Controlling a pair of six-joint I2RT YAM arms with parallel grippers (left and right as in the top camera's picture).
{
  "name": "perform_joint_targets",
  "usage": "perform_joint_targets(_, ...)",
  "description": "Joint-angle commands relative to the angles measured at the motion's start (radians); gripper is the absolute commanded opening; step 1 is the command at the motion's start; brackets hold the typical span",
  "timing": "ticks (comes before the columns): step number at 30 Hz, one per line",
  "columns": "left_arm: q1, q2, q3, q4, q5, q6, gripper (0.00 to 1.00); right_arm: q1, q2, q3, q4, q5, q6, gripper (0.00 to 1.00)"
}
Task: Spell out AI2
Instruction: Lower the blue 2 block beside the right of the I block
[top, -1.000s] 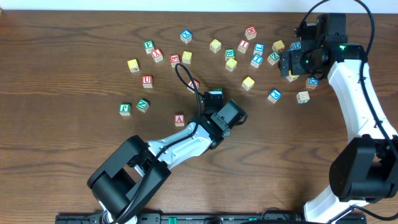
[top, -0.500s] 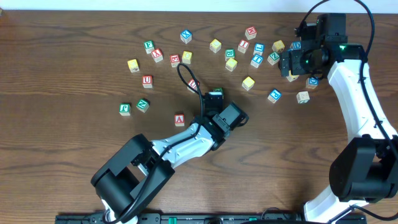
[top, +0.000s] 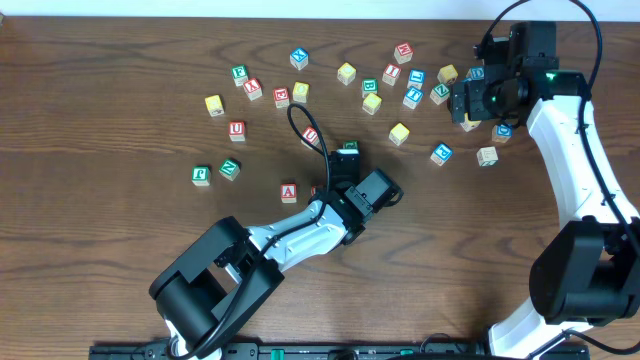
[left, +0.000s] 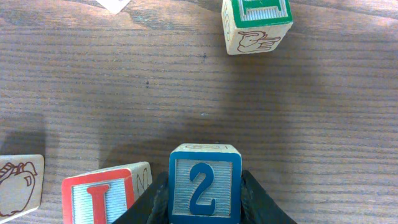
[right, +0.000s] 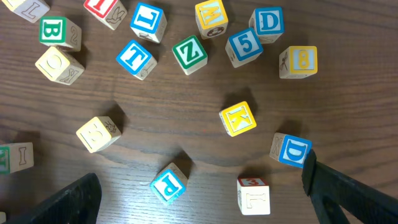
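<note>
Left hand (left: 205, 202) was clamped on blue 2 block (left: 204, 186), bench (left: 124, 93) underneath. Red I block (left: 99, 200) sat just left of hand. A block (top: 289, 192) lay further back, behind hand, leftward. Right hand (right: 205, 196) gaped wide, holding nothing.

Over the wooden table (right: 186, 99), the right gripper (right: 199, 180) spreads its dark fingers (right: 348, 190) wide at the lower corners, with a blue P block (right: 169, 182) and a red-edged block (right: 254, 194) lying between them and a yellow K block (right: 237, 118) farther up.
</note>
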Motion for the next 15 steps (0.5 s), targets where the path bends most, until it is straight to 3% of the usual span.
perform_joint_targets(1,-0.003,0.018,-0.002,-0.005,0.013,-0.022,0.08,-0.002,-0.015,0.021,-0.002,0.006,0.011,0.99)
perform_joint_targets(15,-0.003,0.017,0.019,-0.033,0.053,-0.024,0.07,-0.002,-0.015,0.021,-0.002,0.006,0.011,0.99)
